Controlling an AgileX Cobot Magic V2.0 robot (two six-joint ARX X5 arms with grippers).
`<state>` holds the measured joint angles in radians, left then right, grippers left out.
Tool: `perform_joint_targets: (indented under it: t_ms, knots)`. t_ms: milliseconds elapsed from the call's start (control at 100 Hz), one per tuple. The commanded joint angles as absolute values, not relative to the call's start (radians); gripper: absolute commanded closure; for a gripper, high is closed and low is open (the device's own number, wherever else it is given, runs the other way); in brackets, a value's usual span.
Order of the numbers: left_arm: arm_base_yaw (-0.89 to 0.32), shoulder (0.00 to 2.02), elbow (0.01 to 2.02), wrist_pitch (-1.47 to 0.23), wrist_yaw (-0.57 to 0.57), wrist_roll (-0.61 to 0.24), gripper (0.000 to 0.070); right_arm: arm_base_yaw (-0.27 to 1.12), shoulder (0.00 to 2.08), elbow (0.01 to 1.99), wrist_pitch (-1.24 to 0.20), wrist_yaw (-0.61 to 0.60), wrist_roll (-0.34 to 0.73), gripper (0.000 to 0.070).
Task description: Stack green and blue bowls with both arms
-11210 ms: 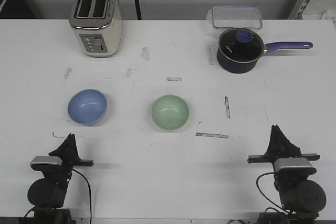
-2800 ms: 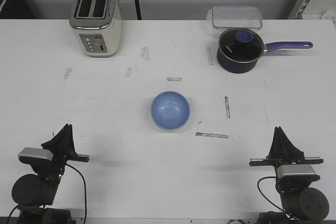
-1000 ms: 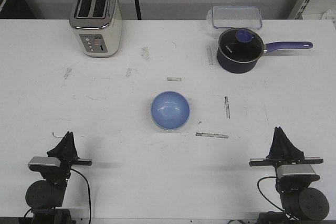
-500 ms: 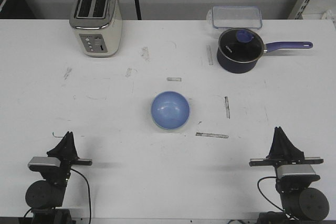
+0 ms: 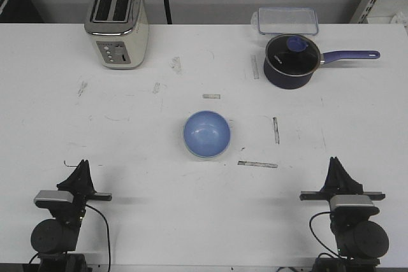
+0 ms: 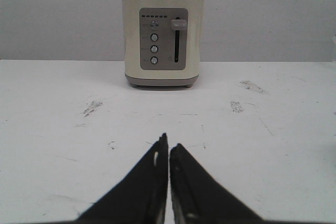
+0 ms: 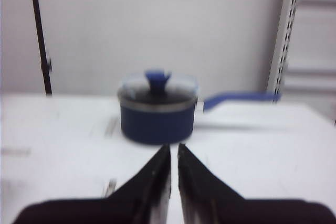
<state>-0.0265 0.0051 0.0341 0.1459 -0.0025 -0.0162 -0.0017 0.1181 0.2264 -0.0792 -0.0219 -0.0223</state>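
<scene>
White counter (image 5: 127, 138), blue bowl (image 5: 206, 133) nested in green bowl (image 5: 191, 151) at center, left gripper (image 6: 168, 148) and right gripper (image 7: 174, 153) both closed, empty, near edge

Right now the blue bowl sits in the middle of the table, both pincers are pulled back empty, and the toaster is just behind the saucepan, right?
Not quite. The toaster stands at the far left, well apart from the saucepan at the far right, as the front view shows. The blue bowl sits mid-table, and the left pincer and right pincer are back, empty.
</scene>
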Motion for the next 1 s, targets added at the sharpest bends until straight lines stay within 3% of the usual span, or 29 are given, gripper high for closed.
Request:
perform_joint_targets:
  t_ms: [0,160,380,990]
  knots:
    - [-0.025,0.003,0.012,0.159,-0.004,-0.015,0.0698,0.006,0.110,0.198,-0.033,-0.020,-0.023,0.0685]
    - [-0.025,0.003,0.012,0.159,-0.004,-0.015,0.0698,0.030,0.064,0.097,0.056,-0.019,-0.018,0.0685]
    - [-0.025,0.003,0.012,0.158,-0.004,-0.015,0.0698,0.035,0.001,0.015,0.073,-0.018,0.059,0.0685]
    - [-0.025,0.003,0.012,0.159,-0.004,-0.015,0.0698,0.035,0.001,0.012,0.068,0.008,0.056,0.0685]
